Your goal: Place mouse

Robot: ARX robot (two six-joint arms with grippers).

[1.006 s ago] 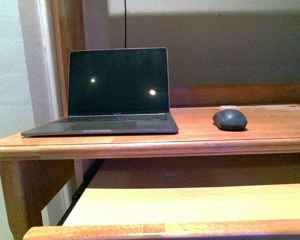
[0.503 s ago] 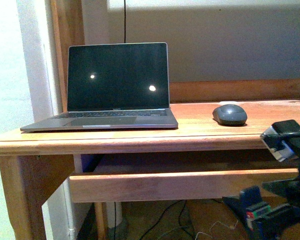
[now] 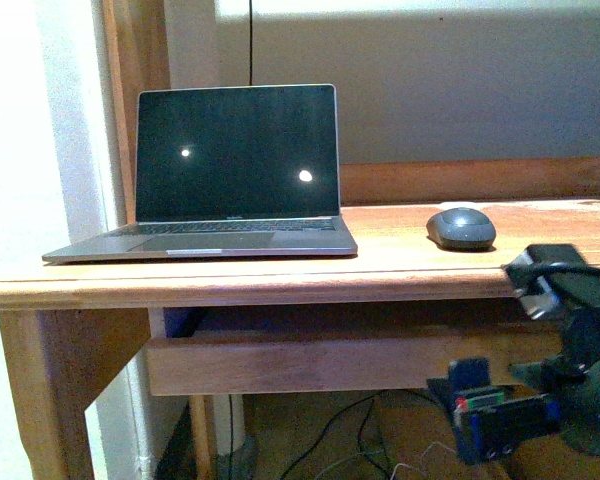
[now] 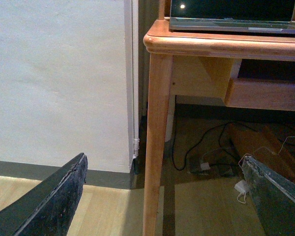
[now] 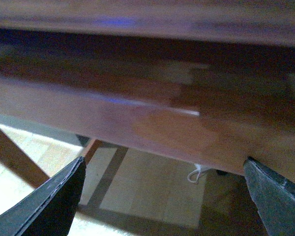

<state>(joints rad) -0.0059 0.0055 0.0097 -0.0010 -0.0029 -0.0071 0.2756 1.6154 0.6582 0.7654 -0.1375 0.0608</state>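
- Front view gives you the right arm (image 3: 565,370) low at about 4 o'clock: a dark jointed body with a blue block, sitting below the edge of the warm brown wooden desk (image 3: 280,285) and in front of it.
- Your right gripper (image 5: 162,196) has its two dark fingers (image 5: 54,201) spread wide apart and empty; its wrist view is blurred and looks up at the underside of the desk, with pale floor beyond.
- Your left gripper (image 4: 162,196) is likewise spread wide and empty, with the desk's front left leg (image 4: 155,147) and the pale wall (image 4: 59,78) seen between its fingers. You cannot see the left arm in the front view.
- You will find the small dark grey rounded oval mouse (image 3: 461,227) on the desk top at roughly 2 o'clock, flat, matte, well apart from both grippers.
- At 10 o'clock from the mouse stands the open grey laptop with a black screen (image 3: 235,160), two light spots reflected on its screen, clear of the mouse.
- The left wrist view shows you cables and a white plug (image 4: 241,187) lying on the floor under the desk; the mouse appears in neither wrist view.
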